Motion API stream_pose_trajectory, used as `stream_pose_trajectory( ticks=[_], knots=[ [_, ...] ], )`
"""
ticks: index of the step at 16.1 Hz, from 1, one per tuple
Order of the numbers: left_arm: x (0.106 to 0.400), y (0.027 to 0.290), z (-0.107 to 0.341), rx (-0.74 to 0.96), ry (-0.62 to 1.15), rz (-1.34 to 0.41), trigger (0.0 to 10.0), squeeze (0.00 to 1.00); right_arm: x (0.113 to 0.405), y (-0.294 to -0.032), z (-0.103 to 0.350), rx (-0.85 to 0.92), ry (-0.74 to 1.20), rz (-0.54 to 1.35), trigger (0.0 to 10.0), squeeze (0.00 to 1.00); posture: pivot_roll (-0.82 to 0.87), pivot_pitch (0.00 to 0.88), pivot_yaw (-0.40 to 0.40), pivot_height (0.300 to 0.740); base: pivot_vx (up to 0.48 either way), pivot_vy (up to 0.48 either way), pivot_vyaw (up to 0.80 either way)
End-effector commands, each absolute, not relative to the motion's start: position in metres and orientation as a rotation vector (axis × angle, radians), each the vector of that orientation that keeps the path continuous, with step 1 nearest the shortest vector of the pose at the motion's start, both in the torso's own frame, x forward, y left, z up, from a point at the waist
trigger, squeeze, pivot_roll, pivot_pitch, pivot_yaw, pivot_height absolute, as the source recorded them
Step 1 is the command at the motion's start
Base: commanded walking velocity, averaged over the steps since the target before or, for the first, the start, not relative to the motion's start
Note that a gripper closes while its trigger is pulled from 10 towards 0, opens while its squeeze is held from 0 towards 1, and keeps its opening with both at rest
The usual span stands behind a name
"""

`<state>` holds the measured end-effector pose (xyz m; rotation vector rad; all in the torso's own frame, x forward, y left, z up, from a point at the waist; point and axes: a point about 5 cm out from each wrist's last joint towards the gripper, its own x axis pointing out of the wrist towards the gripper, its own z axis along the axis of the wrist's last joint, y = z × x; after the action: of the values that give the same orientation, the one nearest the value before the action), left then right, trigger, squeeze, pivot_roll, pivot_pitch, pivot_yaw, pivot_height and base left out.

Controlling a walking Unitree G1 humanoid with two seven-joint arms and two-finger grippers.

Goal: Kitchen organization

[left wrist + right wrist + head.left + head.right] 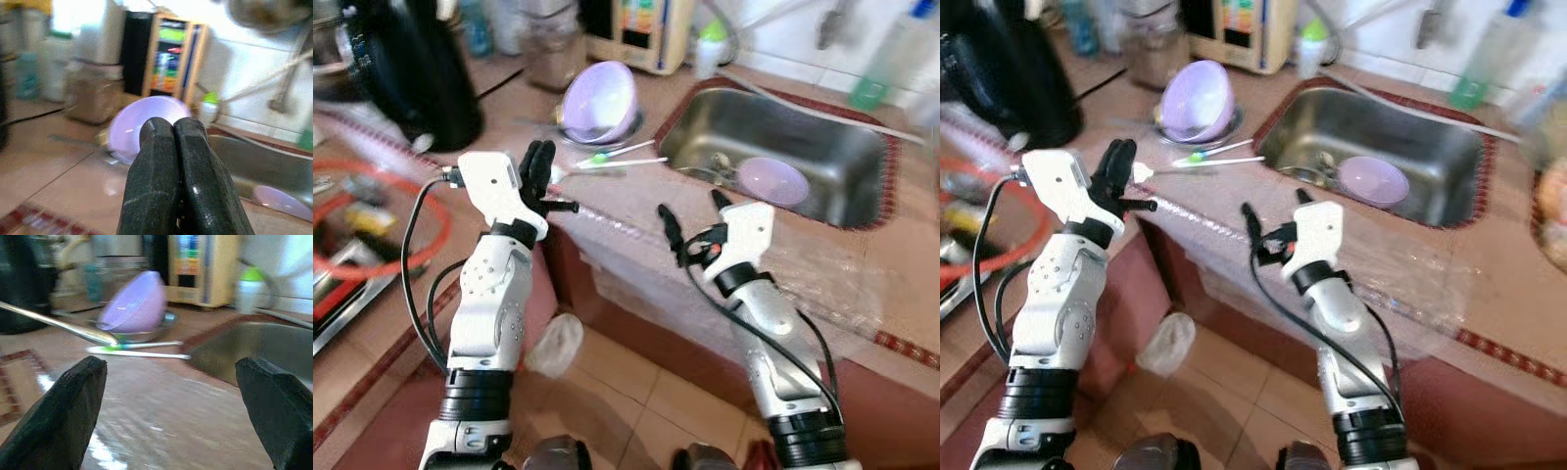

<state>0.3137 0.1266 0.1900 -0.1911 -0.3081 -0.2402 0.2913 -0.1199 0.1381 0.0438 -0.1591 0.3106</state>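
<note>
Counter edge (607, 230) beside both hands

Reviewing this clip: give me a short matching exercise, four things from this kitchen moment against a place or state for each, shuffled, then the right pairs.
1. left gripper
2. right gripper
3. purple bowl in the sink
4. tilted purple bowl

a. lies inside the steel basin
b. fingers spread apart
c. leans on the counter left of the sink
d. fingers pressed together

Pairs: 1-d, 2-b, 3-a, 4-c

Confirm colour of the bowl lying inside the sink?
Pale purple bowl in the sink; clearest in the left eye view.
</note>
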Motion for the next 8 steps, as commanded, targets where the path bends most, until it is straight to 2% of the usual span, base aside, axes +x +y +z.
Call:
stream_pose_trajectory(
  ticks=[1,6,8],
  knots=[
    [0.3115,0.1245,0.1932,-0.176,-0.316,-0.255,0.0,0.0,0.293,-0.1221,0.1367,0.044,-0.158,0.298,10.0,0.0,-0.04,0.0,0.055,0.74,0.277,0.0,-0.64],
    [0.3114,0.1208,0.1919,-0.17,-0.304,-0.272,0.0,0.0,0.297,-0.1282,0.1355,0.033,-0.166,0.276,10.0,0.0,-0.05,0.0,0.045,0.74,0.293,0.0,-0.59],
    [0.3116,0.1173,0.1923,-0.175,-0.306,-0.279,0.0,0.0,0.2997,-0.1301,0.1362,0.049,-0.168,0.267,10.0,0.0,-0.05,0.0,0.042,0.74,0.321,0.0,-0.8]
  ],
)
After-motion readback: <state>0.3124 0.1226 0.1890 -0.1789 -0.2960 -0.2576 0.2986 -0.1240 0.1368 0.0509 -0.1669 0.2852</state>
